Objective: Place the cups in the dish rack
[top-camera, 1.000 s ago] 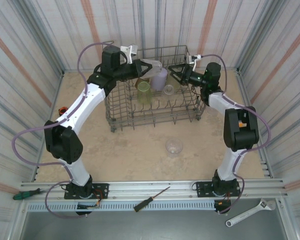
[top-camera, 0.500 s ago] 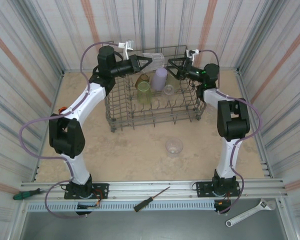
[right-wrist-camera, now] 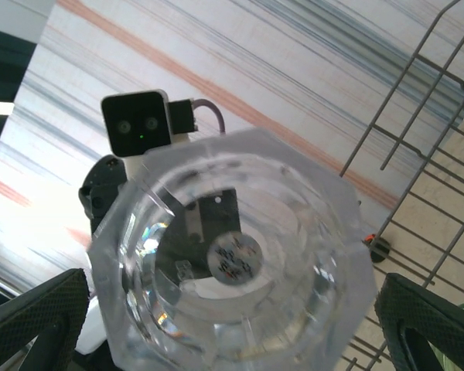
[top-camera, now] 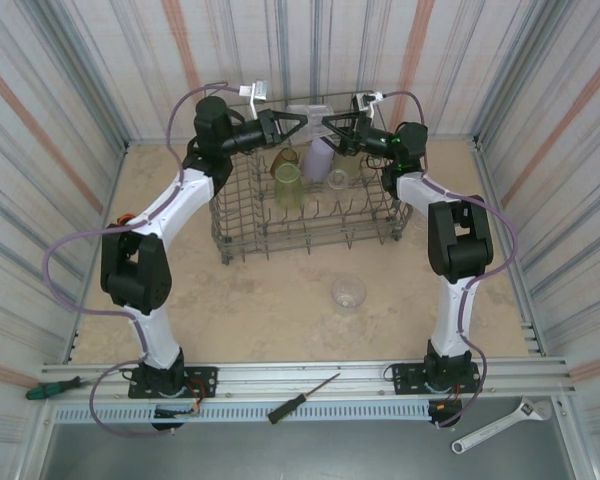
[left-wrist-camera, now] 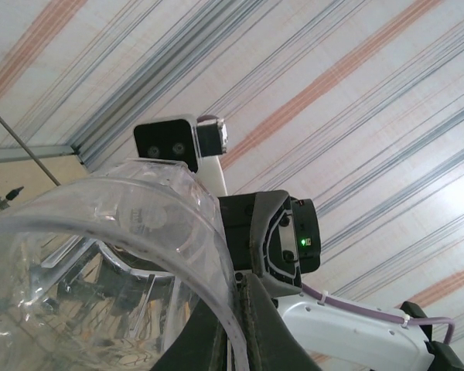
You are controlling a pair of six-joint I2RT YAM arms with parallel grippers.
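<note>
- Clear cup [left-wrist-camera: 100, 255]: held in the air over the far end of the dish rack [top-camera: 310, 238], between the two arms; not yet racked.
- Left fingers [left-wrist-camera: 257, 328]: drawn narrow, pinching the cup's rim wall.
- Right fingers [right-wrist-camera: 31, 321]: spread wide either side of the cup's faceted base, apparently not gripping it.
- Step in hand, as judged: passing the cup from left to right.
- Handling note: the right fingers should close squarely across the base before the left pair lets go, since smooth plastic may twist or slip.
- Racked: lilac cup [top-camera: 318, 158], yellow-green cup [top-camera: 288, 186].
- Outstanding: loose clear cup [top-camera: 348, 292] on the bench [top-camera: 180, 300], in front of the rack.
</note>
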